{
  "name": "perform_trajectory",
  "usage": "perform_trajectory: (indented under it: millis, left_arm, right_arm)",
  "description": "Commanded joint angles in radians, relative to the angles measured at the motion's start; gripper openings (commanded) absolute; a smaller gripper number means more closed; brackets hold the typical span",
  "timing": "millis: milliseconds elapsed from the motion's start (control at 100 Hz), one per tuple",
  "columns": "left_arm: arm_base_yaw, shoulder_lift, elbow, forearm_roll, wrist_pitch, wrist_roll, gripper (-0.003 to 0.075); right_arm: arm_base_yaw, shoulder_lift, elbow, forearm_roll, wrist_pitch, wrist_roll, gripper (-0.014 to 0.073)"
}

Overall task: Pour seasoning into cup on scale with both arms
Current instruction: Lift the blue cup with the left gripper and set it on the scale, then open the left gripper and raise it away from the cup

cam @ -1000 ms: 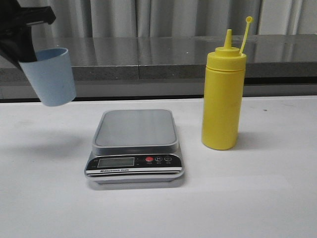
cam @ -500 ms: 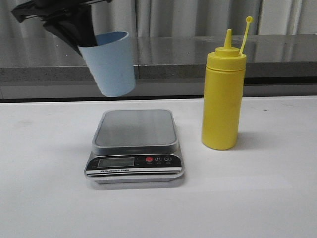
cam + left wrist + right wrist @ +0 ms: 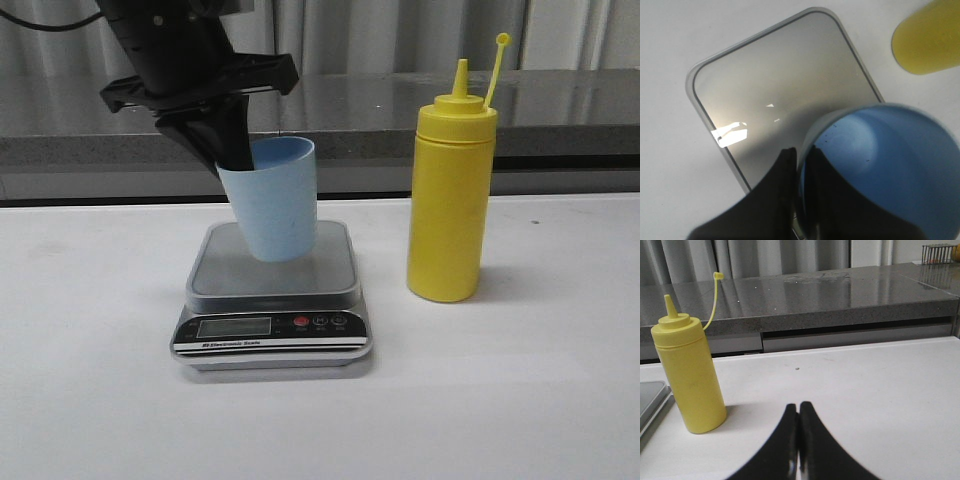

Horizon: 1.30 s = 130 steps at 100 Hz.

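Observation:
My left gripper [image 3: 238, 160] is shut on the rim of the pale blue cup [image 3: 272, 200], one finger inside and one outside. It holds the cup tilted over the scale [image 3: 272, 290]; I cannot tell if the base touches the steel platform. In the left wrist view the cup [image 3: 890, 165] is empty and the left gripper [image 3: 801, 152] pinches its wall above the scale platform [image 3: 780, 100]. The yellow seasoning bottle [image 3: 451, 195] stands upright right of the scale, cap strap up. It also shows in the right wrist view [image 3: 687, 377]. My right gripper [image 3: 799, 407] is shut and empty, low over the table, right of the bottle.
A grey stone counter [image 3: 400, 110] with curtains behind runs along the back of the white table [image 3: 520, 400]. The scale's black front panel [image 3: 272, 327] with display and red button faces the camera. The bottle's base [image 3: 932, 40] shows in the left wrist view.
My left gripper has carried the cup from the far upper left rightward and down, to just over the scale platform. The bottle and scale have not moved.

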Motion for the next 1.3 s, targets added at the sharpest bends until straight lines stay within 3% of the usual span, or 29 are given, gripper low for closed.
perform_trajectory:
  millis: [0, 170, 440, 1150, 1290]
  left_arm:
    - [-0.007, -0.043, -0.034, -0.018, -0.042, -0.002, 0.001]
    - [-0.007, -0.042, -0.034, -0.018, -0.049, 0.013, 0.0031]
    - [-0.007, -0.042, -0.034, -0.018, -0.055, 0.013, 0.02]
    - [0.002, -0.09, -0.153, 0.041, 0.052, 0.013, 0.0197]
    - [0.031, -0.127, -0.153, 0.045, 0.074, -0.002, 0.0148]
  right_arm:
    - [-0.005, -0.024, -0.015, -0.005, -0.078, -0.007, -0.0059]
    - [-0.005, -0.024, -0.015, -0.005, -0.078, -0.007, -0.0059]
    - [-0.005, -0.024, -0.015, -0.005, -0.078, -0.007, -0.0059]
    - [-0.005, -0.024, -0.015, -0.005, -0.078, -0.007, -0.0059]
    - [-0.005, -0.024, -0.015, -0.005, -0.078, -0.007, -0.0059]
